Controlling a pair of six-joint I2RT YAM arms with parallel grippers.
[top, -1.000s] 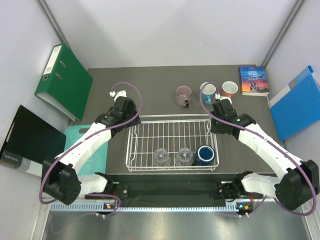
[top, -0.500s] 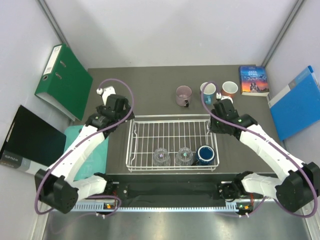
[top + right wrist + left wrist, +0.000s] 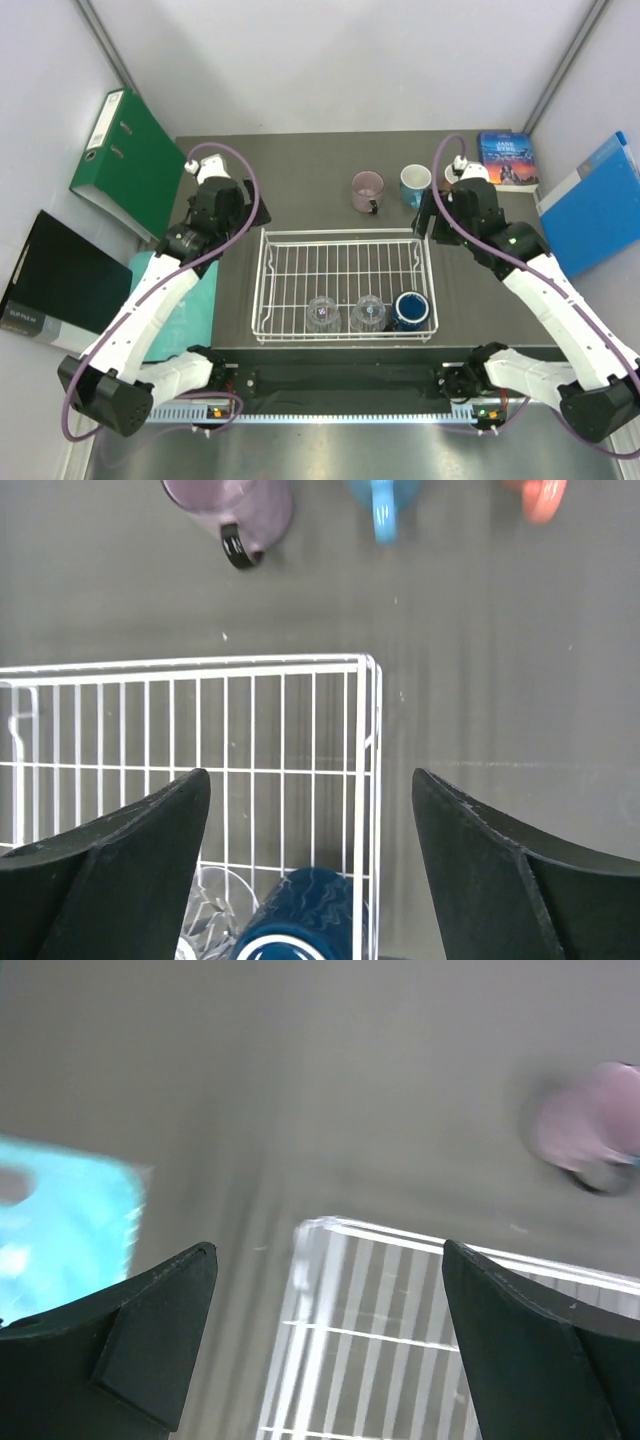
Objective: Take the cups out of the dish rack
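White wire rack (image 3: 340, 262) sits mid-tabletop. Along its near side, left to right: one clear tumbler (image 3: 323, 313), another tumbler (image 3: 368, 313), a navy mug (image 3: 410, 310). Beyond it stand a mauve mug (image 3: 367, 190), a light blue mug (image 3: 416, 185) and an orange mug (image 3: 540, 495).

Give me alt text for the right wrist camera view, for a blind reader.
Past the open right gripper, a corner of the white wire dish rack holds a navy mug and a clear glass tumbler at the frame's bottom. Beyond it, a mauve mug, a light blue mug and an orange mug sit on the grey table.
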